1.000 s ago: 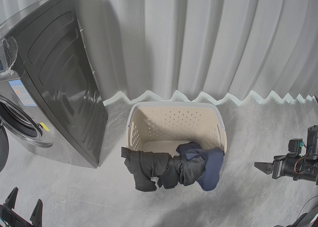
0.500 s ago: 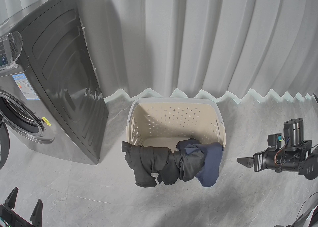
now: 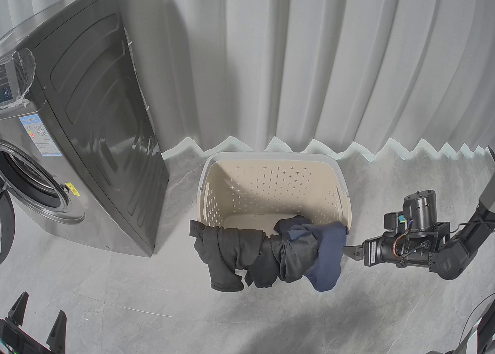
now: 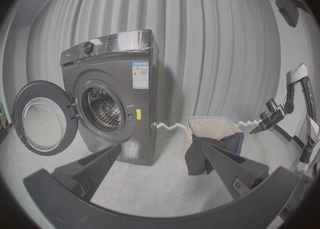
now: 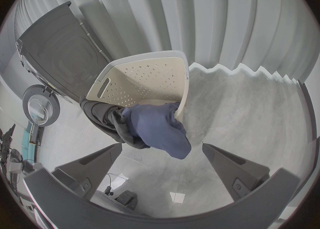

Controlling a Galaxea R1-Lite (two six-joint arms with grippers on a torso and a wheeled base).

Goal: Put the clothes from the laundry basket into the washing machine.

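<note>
1. Nothing is loaded yet: the dark grey garment (image 3: 232,257) and the navy garment (image 3: 325,262) hang over the laundry basket's (image 3: 268,155) near rim.
2. The washing machine (image 3: 87,128) has its door (image 4: 43,119) open, and the drum seems empty.
3. The right gripper (image 3: 350,252), fingers wide and empty, sits just beside the navy garment. The left gripper (image 3: 41,311), equally spread, hangs well apart.

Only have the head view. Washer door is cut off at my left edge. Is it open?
Observer: Yes. The left wrist view has the door swung wide, clear of the drum.
Operator: Anything in there?
Observer: Bare perforated metal shows at the back. The bottom is hidden behind the rim.
Operator: Is the right gripper open? I see it side-on.
Observer: Open. In the right wrist view its fingers are spread, with the blue cloth hanging over the basket rim, ahead and between them.
</note>
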